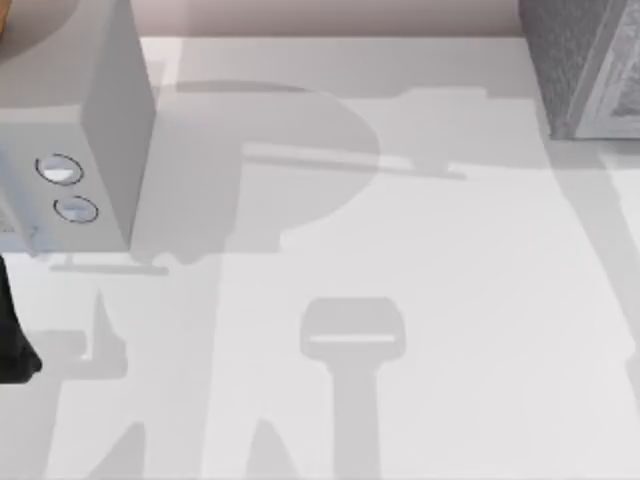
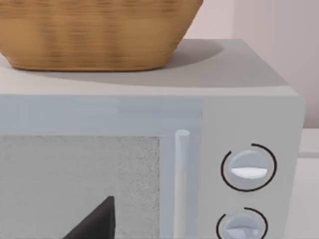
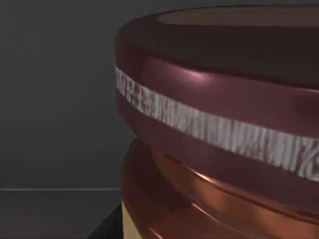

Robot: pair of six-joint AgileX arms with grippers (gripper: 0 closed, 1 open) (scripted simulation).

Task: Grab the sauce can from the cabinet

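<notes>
1 sauce can (image 3: 219, 124), 1 microwave (image 2: 249, 114) w/ 2 knobs, 1 basket (image 2: 94, 35)

maroon sauce can (image 3: 219, 99) with white band, tan basket (image 2: 94, 35)

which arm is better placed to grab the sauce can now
Right, most likely. Its wrist view sits close against the sauce can in a dark interior. The left wrist view faces the microwave with the basket on top, no can there.
</notes>
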